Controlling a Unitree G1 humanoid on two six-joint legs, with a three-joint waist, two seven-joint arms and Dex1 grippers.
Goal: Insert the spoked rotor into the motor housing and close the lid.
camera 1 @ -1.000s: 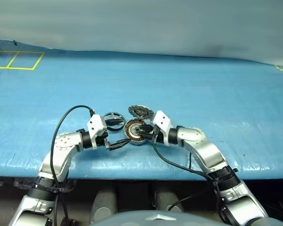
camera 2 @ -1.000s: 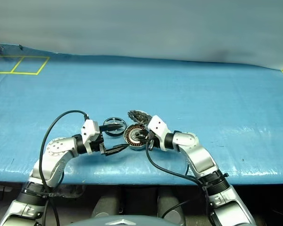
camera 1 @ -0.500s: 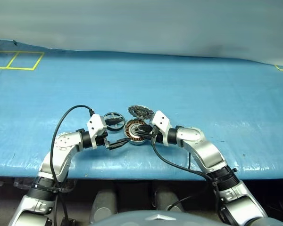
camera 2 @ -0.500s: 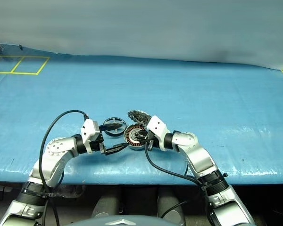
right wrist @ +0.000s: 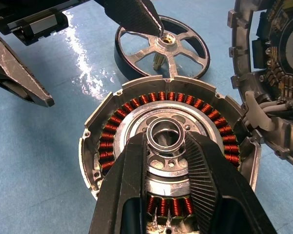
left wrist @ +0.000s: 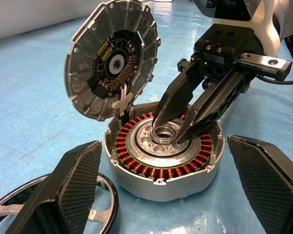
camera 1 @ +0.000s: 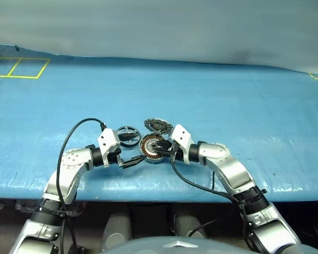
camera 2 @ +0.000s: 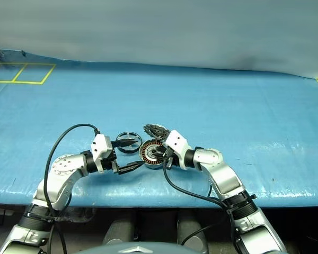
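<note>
Nothing moved vs. the earlier frames: arms, parts, camera all as before.

Head views: motor housing (camera 1: pixel 151 147) sat on blue table (camera 1: pixel 244 111) near front edge, betw. the two arms. Spoked rotor (camera 1: pixel 127 135) lay flat just beside it, on robot's left, not yet inserted. Lid (camera 1: pixel 157 126) stood tilted up behind housing, open.

Left wrist view: left gripper (left wrist: pixel 173 183) spread wide, empty, one finger (left wrist: pixel 71 187) over rotor rim (left wrist: pixel 105 204), other to far side of housing (left wrist: pixel 161 161). Lid (left wrist: pixel 112 58) seen upright, wires running to housing edge. Right gripper (left wrist: pixel 178 127) reached down onto silver hub.

Right wrist view: right gripper (right wrist: pixel 167 146) narrowed on hub ring of housing (right wrist: pixel 168 141), both fingers touching it, steadying rather than lifting. Rotor (right wrist: pixel 162 46) lay beyond, left fingertip (right wrist: pixel 136 14) over its centre.

Handling, as judged: rotor looked light, stiff metal, thin spokes and slick rim; best pinched across rim or a spoke near hub, kept level. Lid's wires looked fragile; close gently.
</note>
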